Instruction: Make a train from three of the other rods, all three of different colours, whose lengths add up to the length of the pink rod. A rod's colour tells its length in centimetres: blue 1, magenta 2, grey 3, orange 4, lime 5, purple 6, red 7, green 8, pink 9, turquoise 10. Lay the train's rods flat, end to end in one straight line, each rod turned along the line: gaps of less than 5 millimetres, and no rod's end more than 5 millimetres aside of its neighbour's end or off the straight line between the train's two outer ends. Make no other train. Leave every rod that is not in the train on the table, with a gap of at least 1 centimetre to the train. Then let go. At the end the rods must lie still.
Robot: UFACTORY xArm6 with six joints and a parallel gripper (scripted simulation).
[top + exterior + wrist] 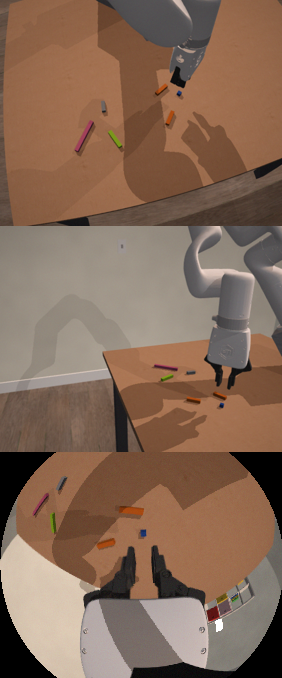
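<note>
On the desk [50, 62], taking the blue cube [179, 93] as our landmark: far to its left lie the pink rod [84, 135], the grey rod [103, 106] and the lime rod [115, 138]. One orange rod [161, 89] sits just left of the cube, a second orange rod [170, 117] below it. Nine likely comes from blue, grey and lime.

Our claw [224, 382] hangs above the desk, over the cube's far side, its fingers drawn nearly together with nothing between them. To take the cube well, we would centre over it, keep the narrow gap, and descend straight, clear of the nearer orange rod.

Right of the cube the desk offers broad room before its edge.
</note>
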